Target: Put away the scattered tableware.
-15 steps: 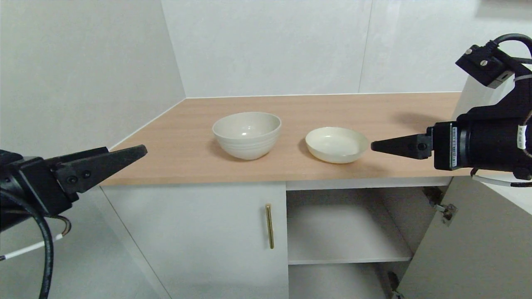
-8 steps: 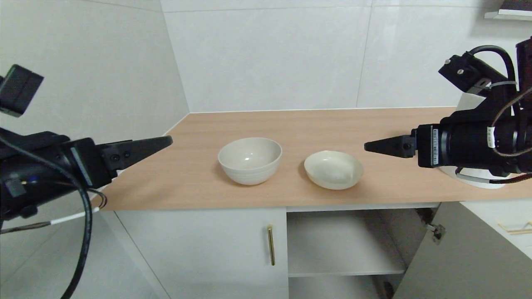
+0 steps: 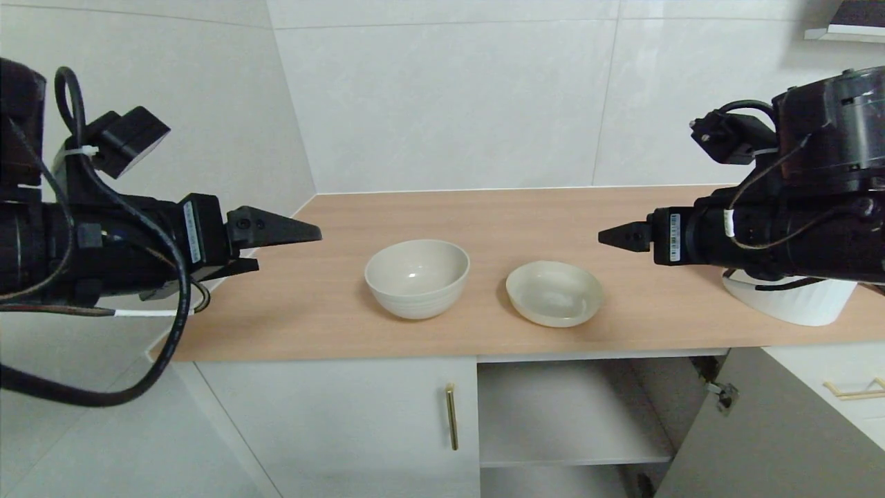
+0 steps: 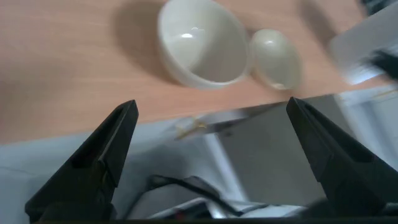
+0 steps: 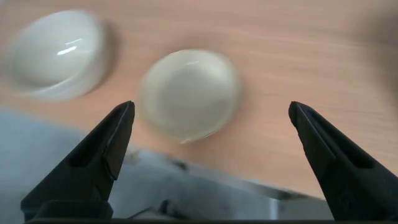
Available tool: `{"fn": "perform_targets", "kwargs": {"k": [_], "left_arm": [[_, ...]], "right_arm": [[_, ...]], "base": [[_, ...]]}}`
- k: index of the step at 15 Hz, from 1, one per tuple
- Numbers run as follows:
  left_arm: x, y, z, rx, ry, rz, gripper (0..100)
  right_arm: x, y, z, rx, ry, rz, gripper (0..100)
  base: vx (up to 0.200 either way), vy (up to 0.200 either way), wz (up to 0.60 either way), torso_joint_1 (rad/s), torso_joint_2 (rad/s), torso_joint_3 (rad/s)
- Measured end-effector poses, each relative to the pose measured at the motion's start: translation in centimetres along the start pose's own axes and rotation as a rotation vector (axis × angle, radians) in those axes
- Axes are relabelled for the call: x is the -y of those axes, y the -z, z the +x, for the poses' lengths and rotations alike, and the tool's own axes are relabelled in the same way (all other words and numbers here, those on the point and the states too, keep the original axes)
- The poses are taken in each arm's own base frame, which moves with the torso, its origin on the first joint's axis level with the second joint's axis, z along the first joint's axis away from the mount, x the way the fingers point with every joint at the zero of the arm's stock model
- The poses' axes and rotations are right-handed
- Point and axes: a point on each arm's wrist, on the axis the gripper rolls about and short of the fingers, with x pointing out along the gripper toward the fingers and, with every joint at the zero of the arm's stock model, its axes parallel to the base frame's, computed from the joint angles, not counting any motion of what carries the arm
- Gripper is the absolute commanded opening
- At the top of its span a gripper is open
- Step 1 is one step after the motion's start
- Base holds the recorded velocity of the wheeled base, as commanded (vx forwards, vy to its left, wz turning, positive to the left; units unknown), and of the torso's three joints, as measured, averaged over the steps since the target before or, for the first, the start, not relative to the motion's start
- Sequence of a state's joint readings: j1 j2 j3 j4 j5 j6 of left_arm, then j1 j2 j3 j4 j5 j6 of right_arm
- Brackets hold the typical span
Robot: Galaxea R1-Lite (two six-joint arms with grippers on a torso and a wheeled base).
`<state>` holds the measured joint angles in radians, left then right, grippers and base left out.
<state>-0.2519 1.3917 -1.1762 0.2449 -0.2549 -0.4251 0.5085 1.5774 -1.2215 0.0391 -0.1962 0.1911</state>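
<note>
Both bowls sat on the wooden counter (image 3: 525,214), towards its near edge. The deep bowl (image 3: 417,277) was on the left and the shallow bowl (image 3: 554,292) just beside it on the right, the 2 not touching. The shallow one lay directly above the open cabinet compartment, whose shelf (image 3: 567,415) was bare; the door (image 3: 760,429) hung open to the right.

The left gripper (image 4: 211,104) hovered above the counter's left end with its fingers spread wide and nothing between them. The right gripper (image 5: 211,106) hovered to the right of the shallow bowl, likewise wide apart and empty. Neither touched a bowl.

This looked like the approach stage, with no piece put away yet. The deep bowl was nearest the left gripper, so the likely next move was to lower that gripper over the bowl's left rim, 1 finger inside and 1 outside, and close firmly. The glazed wall looked smooth and might slip in a light pinch. The bowl could then go down to the shelf below.
</note>
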Motion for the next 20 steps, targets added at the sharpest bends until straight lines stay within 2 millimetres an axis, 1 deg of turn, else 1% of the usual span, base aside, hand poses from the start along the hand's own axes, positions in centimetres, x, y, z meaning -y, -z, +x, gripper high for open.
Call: {"fn": "perform_targets", "kwargs": {"k": [1, 3, 5, 7, 9, 11, 14, 16, 17, 20], "left_arm": [[0.4, -0.3, 0.1, 0.009, 0.003, -0.002, 100], [0.5, -0.4, 1.6, 0.038, -0.113, -0.004, 100], [1.2, -0.3, 4.4, 0.111, -0.23, -0.007, 100], [1.6, 0.4, 7.2, 0.117, -0.258, -0.007, 100], [1.3, 1.4, 9.6, 0.066, -0.281, -0.004, 100], [1.0, 1.9, 11.4, 0.046, -0.289, -0.004, 100], [0.4, 2.8, 13.7, 0.025, -0.301, -0.025, 100], [0.1, 3.2, 14.5, 0.008, -0.31, -0.03, 100], [0.1, 3.4, 14.7, -0.001, -0.312, -0.028, 0], [0.0, 3.7, 15.1, -0.015, -0.314, -0.027, 0]], "right_arm": [[-0.1, 0.0, 0.5, -0.005, 0.016, 0.0, 100], [-0.2, 0.3, 1.4, -0.021, 0.027, -0.003, 100], [-0.2, 0.5, 1.9, -0.032, 0.032, -0.004, 100], [-0.2, 0.6, 2.2, -0.035, 0.034, 0.0, 100], [-0.2, 0.7, 2.5, -0.039, 0.037, 0.014, 100], [-0.2, 0.6, 2.6, -0.038, 0.039, 0.018, 100], [0.0, 0.6, 2.7, -0.038, 0.045, 0.021, 100], [0.1, 0.6, 2.8, -0.038, 0.047, 0.021, 100], [0.1, 0.6, 2.8, -0.038, 0.048, 0.022, 100], [0.1, 0.6, 2.8, -0.038, 0.049, 0.022, 100]], "base": [[0.0, 0.0, 0.0, 0.0, 0.0, 0.0], [0.0, 0.0, 0.0, 0.0, 0.0, 0.0], [0.0, 0.0, 0.0, 0.0, 0.0, 0.0], [0.0, 0.0, 0.0, 0.0, 0.0, 0.0], [0.0, 0.0, 0.0, 0.0, 0.0, 0.0], [0.0, 0.0, 0.0, 0.0, 0.0, 0.0], [0.0, 0.0, 0.0, 0.0, 0.0, 0.0], [0.0, 0.0, 0.0, 0.0, 0.0, 0.0], [0.0, 0.0, 0.0, 0.0, 0.0, 0.0], [0.0, 0.0, 0.0, 0.0, 0.0, 0.0]]}}
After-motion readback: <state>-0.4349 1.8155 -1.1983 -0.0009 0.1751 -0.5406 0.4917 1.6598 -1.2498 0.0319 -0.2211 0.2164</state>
